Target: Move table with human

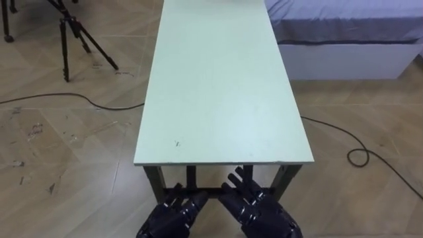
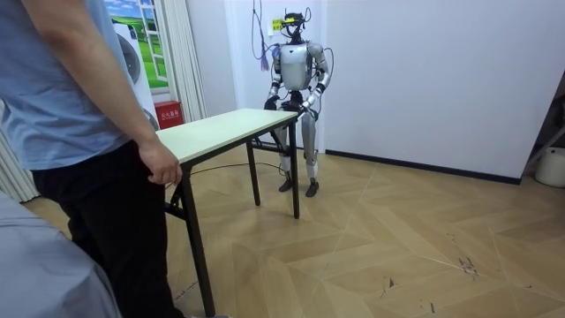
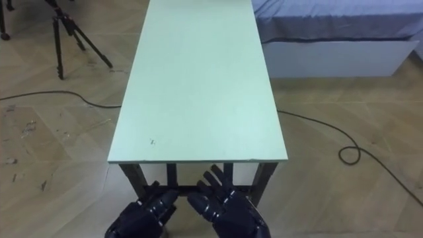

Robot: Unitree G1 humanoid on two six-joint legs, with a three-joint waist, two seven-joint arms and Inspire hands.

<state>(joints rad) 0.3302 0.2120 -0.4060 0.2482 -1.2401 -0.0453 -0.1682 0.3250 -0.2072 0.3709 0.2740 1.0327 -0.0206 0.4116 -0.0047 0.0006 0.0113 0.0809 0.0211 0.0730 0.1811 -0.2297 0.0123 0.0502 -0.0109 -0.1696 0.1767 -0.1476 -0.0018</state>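
Note:
A long table with a pale green top [image 1: 221, 86] and dark metal legs runs away from me. Both my dark hands hang just below its near end. My left hand [image 1: 166, 215] has relaxed fingers pointing up at the frame. My right hand [image 1: 256, 206] has straight fingers, their tips just short of the edge. Neither hand holds anything. In the room view I stand upright at the table's [image 2: 221, 131] far end. A person in a blue shirt stands at the other end with a hand [image 2: 163, 165] on the table's corner.
A black tripod [image 1: 74, 36] stands on the wooden floor to the table's left. A bed [image 1: 344, 30] lies at the far right. Dark cables cross the floor on the left [image 1: 66, 99] and loop on the right [image 1: 359, 156].

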